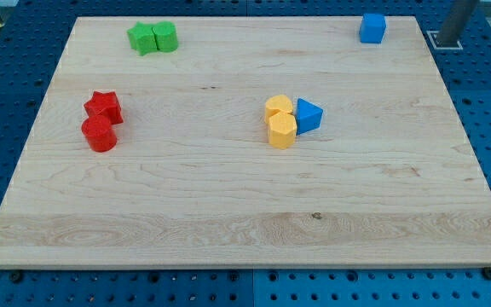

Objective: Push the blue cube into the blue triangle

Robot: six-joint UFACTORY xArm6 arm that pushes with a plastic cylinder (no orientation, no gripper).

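Note:
The blue cube [372, 27] sits near the top right corner of the wooden board [228, 213]. The blue triangle [309, 115] lies near the board's middle, touching two yellow blocks on its left. My tip [448, 40] is at the view's top right, just off the board's corner, right of the blue cube and apart from it. The rod rises out of the top of the view.
Two yellow blocks [280, 121] stand one above the other, left of the blue triangle. A red star [104, 106] and a red cylinder [99, 134] are at the left. A green star [142, 38] and a green block [165, 37] are at the top left.

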